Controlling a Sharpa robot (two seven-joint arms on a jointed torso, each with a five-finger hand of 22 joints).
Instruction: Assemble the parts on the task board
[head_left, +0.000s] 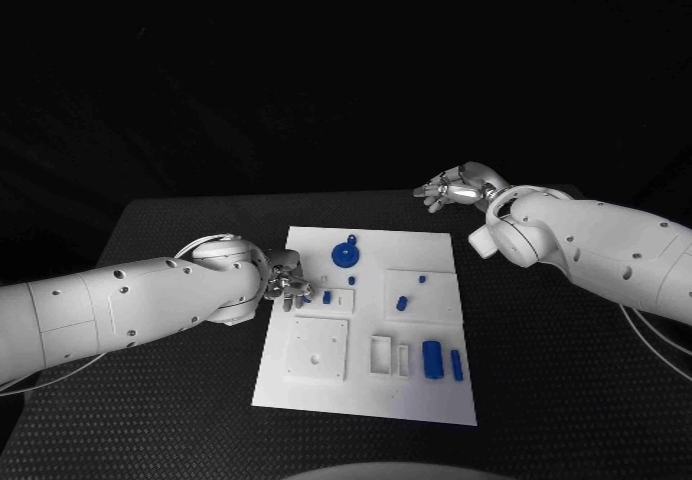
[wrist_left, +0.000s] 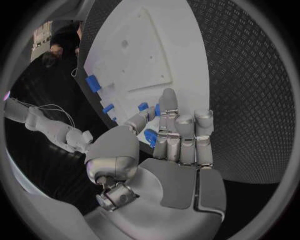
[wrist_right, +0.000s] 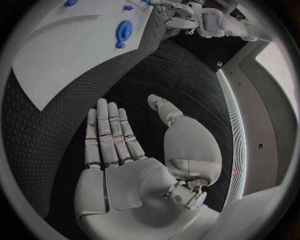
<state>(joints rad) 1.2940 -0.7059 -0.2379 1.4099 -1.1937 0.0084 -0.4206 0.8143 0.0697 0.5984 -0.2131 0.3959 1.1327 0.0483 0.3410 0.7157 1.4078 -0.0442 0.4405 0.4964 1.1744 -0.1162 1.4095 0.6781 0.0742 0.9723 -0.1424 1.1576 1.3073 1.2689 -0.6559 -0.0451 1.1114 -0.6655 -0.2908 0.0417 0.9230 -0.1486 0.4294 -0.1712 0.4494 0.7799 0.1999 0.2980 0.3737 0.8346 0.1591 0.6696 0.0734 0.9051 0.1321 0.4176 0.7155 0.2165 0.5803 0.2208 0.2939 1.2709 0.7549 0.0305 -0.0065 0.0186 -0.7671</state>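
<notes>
Black table bore white board with blue parts. Left hand hovered at board's nine o'clock edge, fingers together, empty. Right hand hung past one o'clock, fingers together, empty.

The scene is dim, with blackness beyond the far edge of the dark table. The white task board is the brightest surface, evenly lit without glare, and the parts cast almost no shadows. The left hand throws a soft shadow on the board's left edge. Both wrist views bend straight edges strongly and darken at the rim.
</notes>
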